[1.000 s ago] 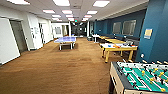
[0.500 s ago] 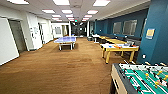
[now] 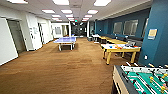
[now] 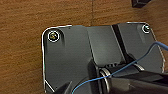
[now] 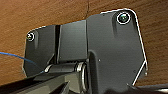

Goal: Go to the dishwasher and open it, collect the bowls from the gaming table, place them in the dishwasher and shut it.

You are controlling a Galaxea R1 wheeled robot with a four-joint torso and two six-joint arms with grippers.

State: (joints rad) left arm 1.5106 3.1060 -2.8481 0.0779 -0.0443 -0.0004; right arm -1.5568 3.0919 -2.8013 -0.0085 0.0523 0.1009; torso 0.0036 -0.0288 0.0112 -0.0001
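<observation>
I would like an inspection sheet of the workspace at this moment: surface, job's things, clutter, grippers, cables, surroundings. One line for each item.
Surface: brown carpet floor, bare in front of the robot.
Job's things: table-football table with green field and rods at the lower right of the head view; whether bowls stand on it cannot be told.
Clutter: small coloured things on the yellow-legged white-topped table, too blurred to name.
Grippers: fingers cannot be made out.
Cables: thin blue cable across the left wrist view; another thin blue cable in the right wrist view.
Surroundings: blue table-tennis table further back, dark blue wall with windows at right, white walls at left, ceiling light panels.
</observation>
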